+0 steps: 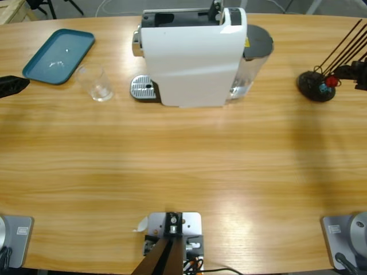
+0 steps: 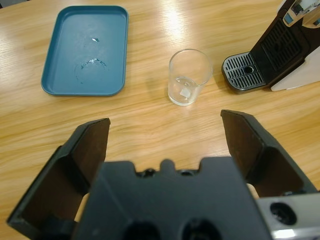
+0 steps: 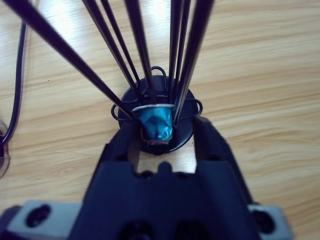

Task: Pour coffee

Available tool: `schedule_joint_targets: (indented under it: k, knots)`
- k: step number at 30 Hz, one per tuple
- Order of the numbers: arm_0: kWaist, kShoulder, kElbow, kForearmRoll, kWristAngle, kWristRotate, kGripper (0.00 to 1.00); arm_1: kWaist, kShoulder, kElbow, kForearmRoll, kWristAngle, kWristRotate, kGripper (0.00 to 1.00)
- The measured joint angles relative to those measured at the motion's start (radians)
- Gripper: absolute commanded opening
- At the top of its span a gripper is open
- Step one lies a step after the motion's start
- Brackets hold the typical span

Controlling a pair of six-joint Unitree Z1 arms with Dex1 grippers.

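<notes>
Wooden table point(image 1: 183, 172), long, pale grain. White coffee machine point(image 1: 192, 57) at far middle, drip grate point(image 1: 143, 89) facing left. Teal tray point(image 1: 57, 54) at far left, wet spots only. Clear tumbler point(image 2: 189, 77) upright, between tray and grate, straight ahead of left gripper point(image 2: 165, 132), apart from it; jaws spread wide, nothing held; nearer arm for that reach. Coffee not discernible in tumbler. Wire capsule rack point(image 3: 155, 117) at far right; right gripper point(image 3: 162, 135) narrowly parted around blue capsule point(image 3: 156, 125) at rack foot, grip uncertain.
</notes>
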Motion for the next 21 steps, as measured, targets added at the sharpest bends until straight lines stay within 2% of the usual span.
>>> schedule_joint_targets:
  k: [17, 21]
  knots:
    - [0.0, 0.006, 0.0, -0.001, 0.0, 0.0, 0.95, -0.005, 0.016, 0.002, -0.013, 0.025, -0.017, 0.0]
    - [0.0, 0.007, 0.0, -0.001, 0.0, 0.0, 0.95, -0.002, -0.056, 0.0, 0.036, 0.045, -0.019, 0.0]
